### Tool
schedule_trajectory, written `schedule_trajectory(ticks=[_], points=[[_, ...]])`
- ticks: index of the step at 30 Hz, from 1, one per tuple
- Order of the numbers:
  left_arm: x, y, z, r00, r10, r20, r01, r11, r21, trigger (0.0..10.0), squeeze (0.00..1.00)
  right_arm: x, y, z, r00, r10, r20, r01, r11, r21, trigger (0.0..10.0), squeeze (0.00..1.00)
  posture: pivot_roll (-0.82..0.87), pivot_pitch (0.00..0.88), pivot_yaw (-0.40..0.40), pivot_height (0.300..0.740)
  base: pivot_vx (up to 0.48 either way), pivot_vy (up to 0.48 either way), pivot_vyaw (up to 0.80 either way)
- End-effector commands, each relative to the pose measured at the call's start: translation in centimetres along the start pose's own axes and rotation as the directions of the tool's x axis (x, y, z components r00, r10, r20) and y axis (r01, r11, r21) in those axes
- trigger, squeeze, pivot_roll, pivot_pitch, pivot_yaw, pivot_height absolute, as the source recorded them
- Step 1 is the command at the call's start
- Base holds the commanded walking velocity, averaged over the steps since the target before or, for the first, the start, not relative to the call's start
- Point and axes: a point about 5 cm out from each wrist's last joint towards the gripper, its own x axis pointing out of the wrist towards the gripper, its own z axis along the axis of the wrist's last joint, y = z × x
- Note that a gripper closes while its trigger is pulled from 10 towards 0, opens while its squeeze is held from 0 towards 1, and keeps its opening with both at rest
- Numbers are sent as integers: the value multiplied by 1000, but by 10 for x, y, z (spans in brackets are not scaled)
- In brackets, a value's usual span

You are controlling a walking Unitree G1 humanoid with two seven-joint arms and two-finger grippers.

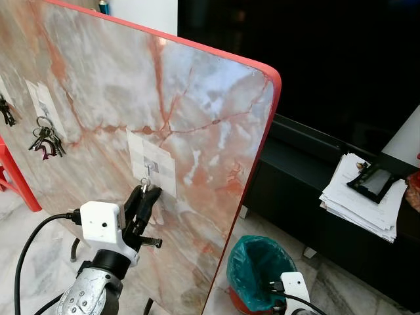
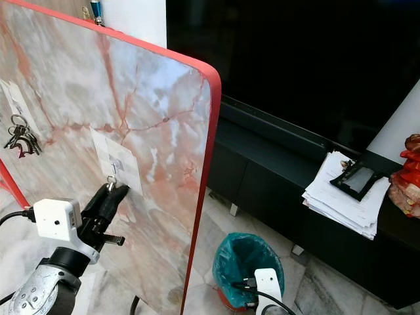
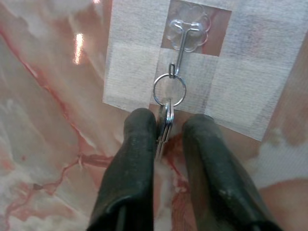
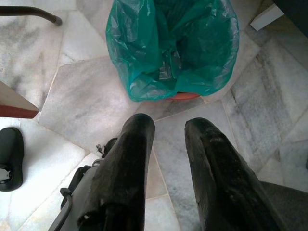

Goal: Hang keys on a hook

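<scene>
Basically: keys (image 3: 163, 122) ring already looped on hook (image 3: 185, 36), hanging straight down along board | left gripper (image 3: 166, 122) just below hook, fingers spread, key beside one finger | right gripper (image 4: 168, 130) apart, idle over bin, far.

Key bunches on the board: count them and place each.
3 in view. One hangs from the clear hook, between the left tool's fingers. One hangs further left. A dark one sits at the left edge, cut off; more may hang beyond.
</scene>
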Motion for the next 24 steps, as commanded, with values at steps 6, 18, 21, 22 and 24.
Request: schedule_trajectory(ticks=[6,18,21,22,24], points=[[-13,-12,-6,990,-115,-81,113,993,-24,10000,1000,0,-5,1,1000,-11,-2,11,1000,-11,10000,0,126,0,-144,740,0,0,0],[-30,6,-21,982,28,-186,-21,999,42,10000,0,0,-5,1,1000,-19,-3,19,1000,2,10000,0,142,0,-148,740,0,0,0],[-36,22,-41,961,88,-262,-76,996,55,10000,0,0,-5,1,1000,-21,-4,21,1000,6,10000,0,143,0,-147,740,0,0,0],[-37,24,-43,959,95,-266,-85,995,49,10000,0,0,-5,1,1000,-21,-4,21,1000,7,10000,0,139,0,-146,740,0,0,0],[-49,41,-63,921,173,-350,-171,985,35,10000,0,0,-4,1,1000,-23,-4,23,1000,11,10000,0,133,0,-140,740,0,0,0]])
